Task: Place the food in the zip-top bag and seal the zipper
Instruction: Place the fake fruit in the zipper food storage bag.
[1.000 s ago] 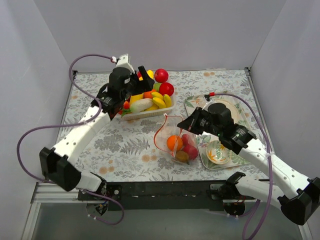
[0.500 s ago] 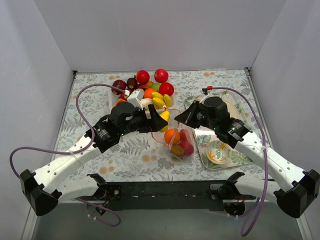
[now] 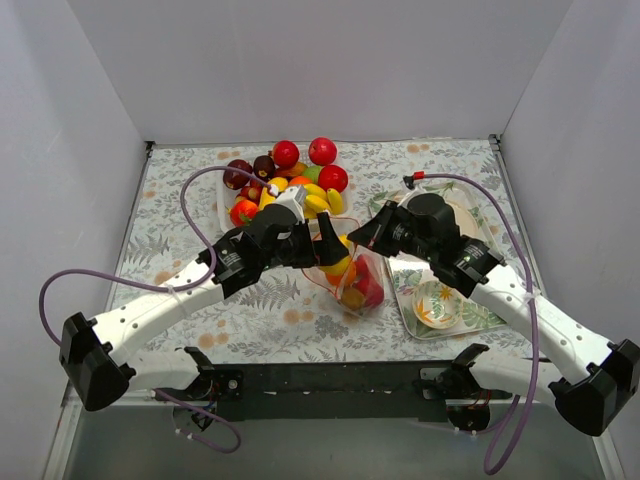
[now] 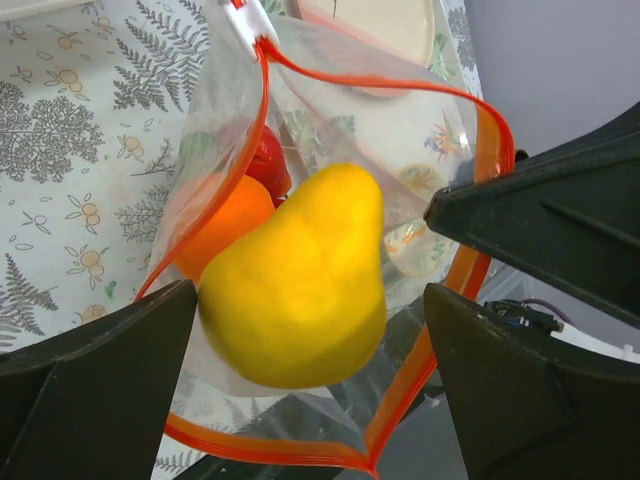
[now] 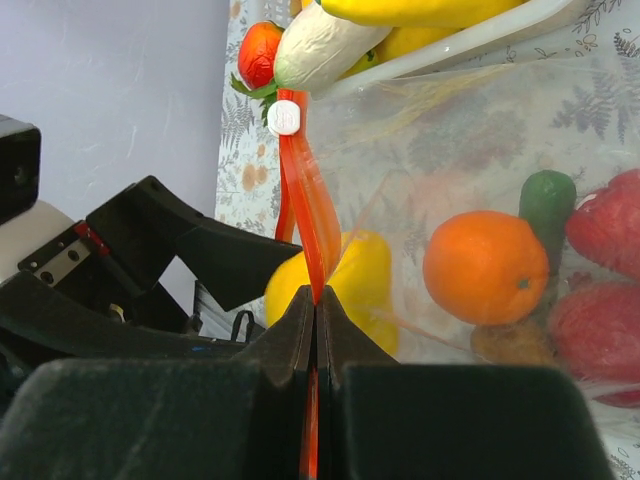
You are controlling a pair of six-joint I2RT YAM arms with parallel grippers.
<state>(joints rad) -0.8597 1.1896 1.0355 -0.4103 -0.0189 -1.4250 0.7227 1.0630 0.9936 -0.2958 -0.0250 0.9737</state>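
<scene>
The clear zip-top bag (image 3: 358,287) lies mid-table with an orange and red pieces inside. My left gripper (image 3: 328,240) is open over the bag's mouth. In the left wrist view a yellow pear (image 4: 300,290) sits between its spread fingers (image 4: 90,400), inside the red-orange zipper (image 4: 482,260); the right finger stands clear of it. My right gripper (image 3: 364,237) is shut on the zipper strip (image 5: 305,200) and holds the mouth up. Its view shows the orange (image 5: 482,265), the pear (image 5: 352,285) and a green piece (image 5: 547,200) through the plastic.
More food (image 3: 300,178) is piled in the white basket (image 5: 470,45) behind the bag, with red apples (image 3: 322,150) at the back. A leaf-patterned tray (image 3: 408,298) with a bowl (image 3: 437,305) and a plate (image 3: 468,215) lies under the right arm.
My left arm has swung from the basket to the bag with the yellow pear. The pear now sits lower, in the bag's mouth, with the jaws spread. My right gripper has kept its hold.
</scene>
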